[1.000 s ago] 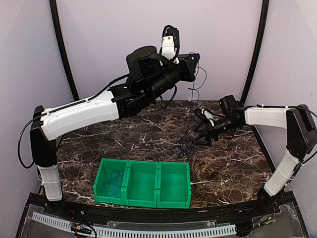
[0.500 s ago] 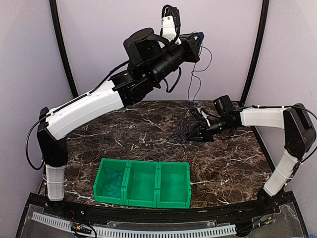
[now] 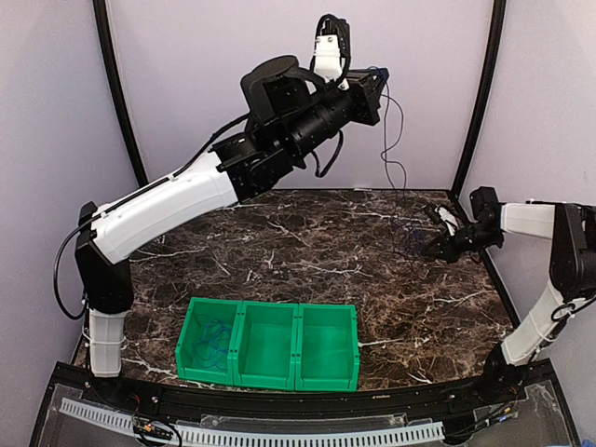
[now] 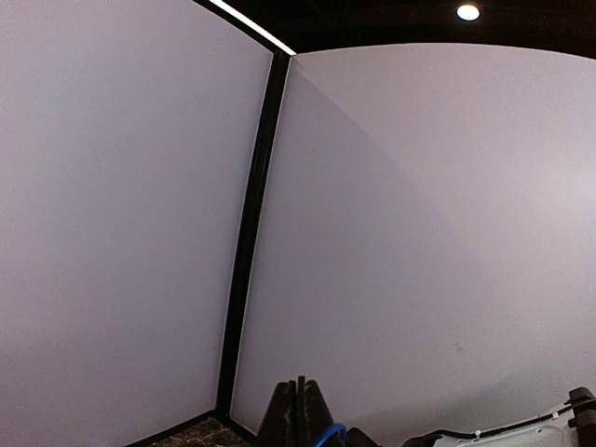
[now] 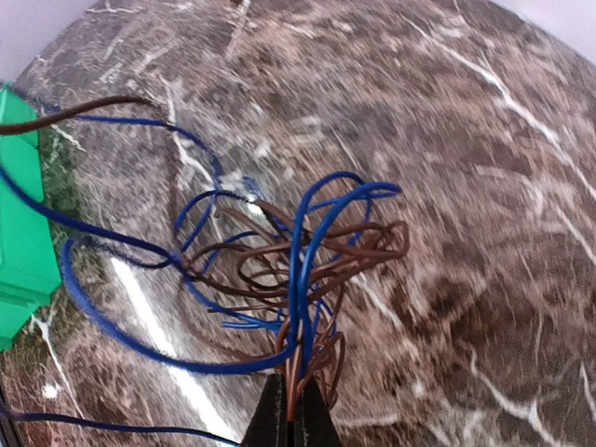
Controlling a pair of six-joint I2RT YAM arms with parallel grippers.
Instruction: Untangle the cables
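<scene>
A tangle of thin blue and brown cables [image 5: 298, 251] hangs over the marble table, and my right gripper [image 5: 291, 410] is shut on its lower strands. From above, that right gripper [image 3: 436, 246] is near the table's right edge with the tangle [image 3: 415, 237] just to its left. My left gripper [image 3: 374, 86] is raised high near the back wall and shut on one blue cable [image 3: 399, 126], which hangs down toward the tangle. In the left wrist view the fingers [image 4: 287, 419] are pressed together, with a bit of blue cable [image 4: 328, 436] beside them.
Three joined green bins [image 3: 270, 345] stand near the front edge; the left one holds a coiled blue cable [image 3: 210, 337]. One bin corner [image 5: 19, 233] shows at the left of the right wrist view. Black frame posts [image 3: 477, 102] stand at the back corners.
My right gripper closed on the tangle and dragged it from mid-table toward the right edge. The left arm rose a little higher, drawing the blue cable up.
</scene>
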